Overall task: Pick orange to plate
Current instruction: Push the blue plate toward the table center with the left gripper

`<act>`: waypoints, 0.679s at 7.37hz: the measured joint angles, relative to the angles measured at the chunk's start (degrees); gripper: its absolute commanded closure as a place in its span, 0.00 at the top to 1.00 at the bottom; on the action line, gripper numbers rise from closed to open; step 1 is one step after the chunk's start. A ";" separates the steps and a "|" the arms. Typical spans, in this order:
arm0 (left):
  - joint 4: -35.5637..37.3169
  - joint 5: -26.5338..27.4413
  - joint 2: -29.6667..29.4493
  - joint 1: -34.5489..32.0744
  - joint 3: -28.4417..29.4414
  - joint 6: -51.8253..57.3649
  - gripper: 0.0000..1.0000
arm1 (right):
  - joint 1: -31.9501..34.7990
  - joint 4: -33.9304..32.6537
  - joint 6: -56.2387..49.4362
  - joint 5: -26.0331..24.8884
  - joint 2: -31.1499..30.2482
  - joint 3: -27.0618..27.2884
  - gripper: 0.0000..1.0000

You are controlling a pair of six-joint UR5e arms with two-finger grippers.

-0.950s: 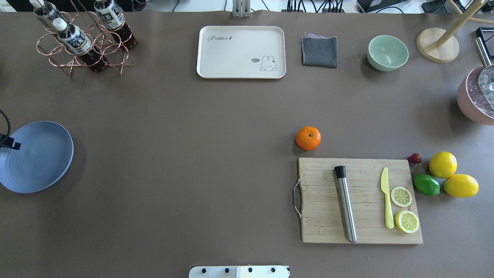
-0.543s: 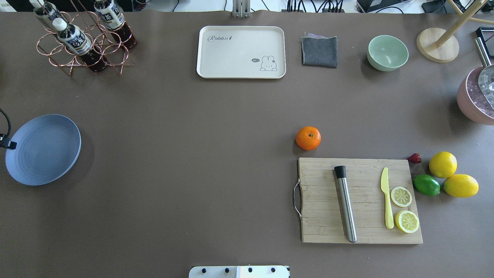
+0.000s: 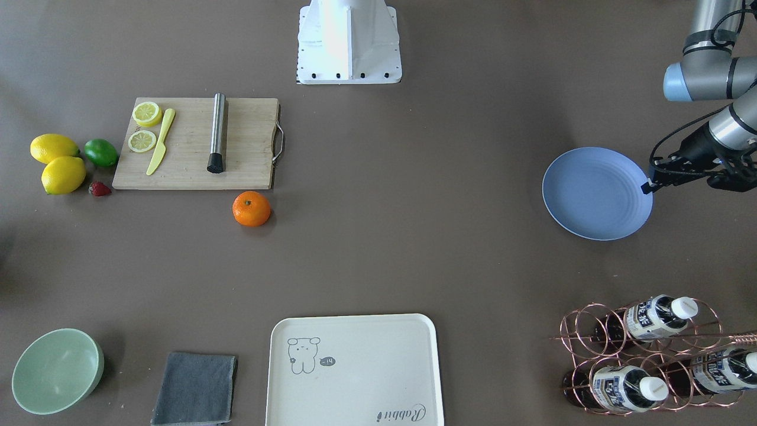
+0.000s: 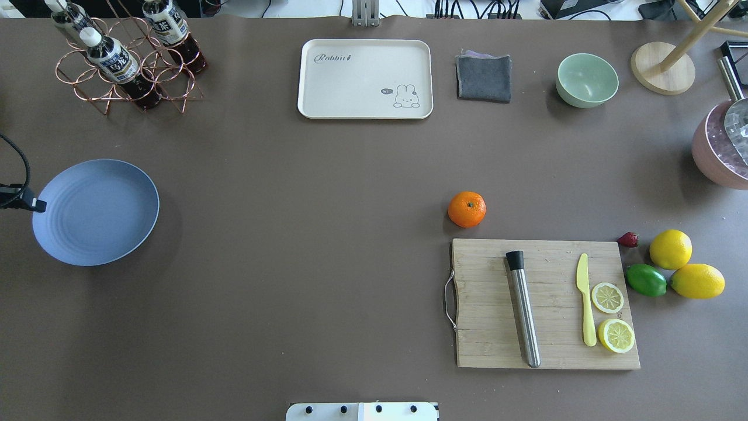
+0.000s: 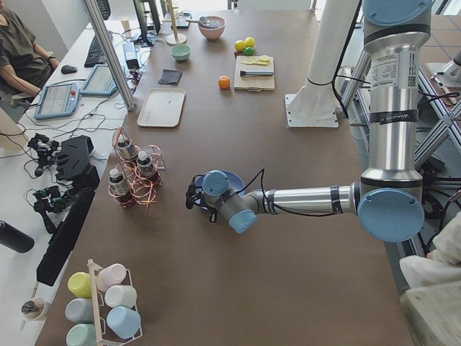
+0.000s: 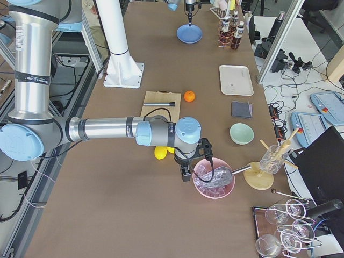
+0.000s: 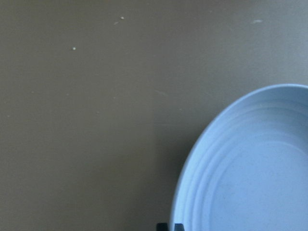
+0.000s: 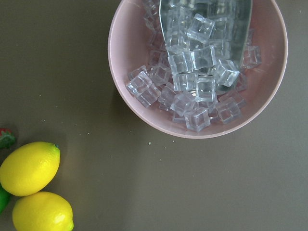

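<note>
Overhead exterior view is showing the orange (image 4: 467, 209) sitting on the table (image 4: 292, 234) just beside the cutting board (image 4: 546, 304), well apart from the plate (image 4: 96, 213). The left claw (image 4: 36, 204) is clamping the plate's rim; the right claw (image 6: 185, 173) is gaping. Only placing is remaining, I judge.
</note>
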 measured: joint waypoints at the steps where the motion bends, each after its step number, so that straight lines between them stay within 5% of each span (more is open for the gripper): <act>1: 4.36 -0.13 -1.26 1.09 -5.11 -5.13 0.00 | -0.74 0.01 0.36 1.10 1.10 0.50 1.00; 3: 11.82 0.62 -3.84 5.46 -14.85 -13.32 0.00 | -5.60 -0.01 5.64 1.90 4.93 2.15 1.00; 5: 13.43 7.98 -7.68 12.41 -20.03 -21.90 0.00 | -12.83 0.04 17.62 1.88 8.44 6.62 1.00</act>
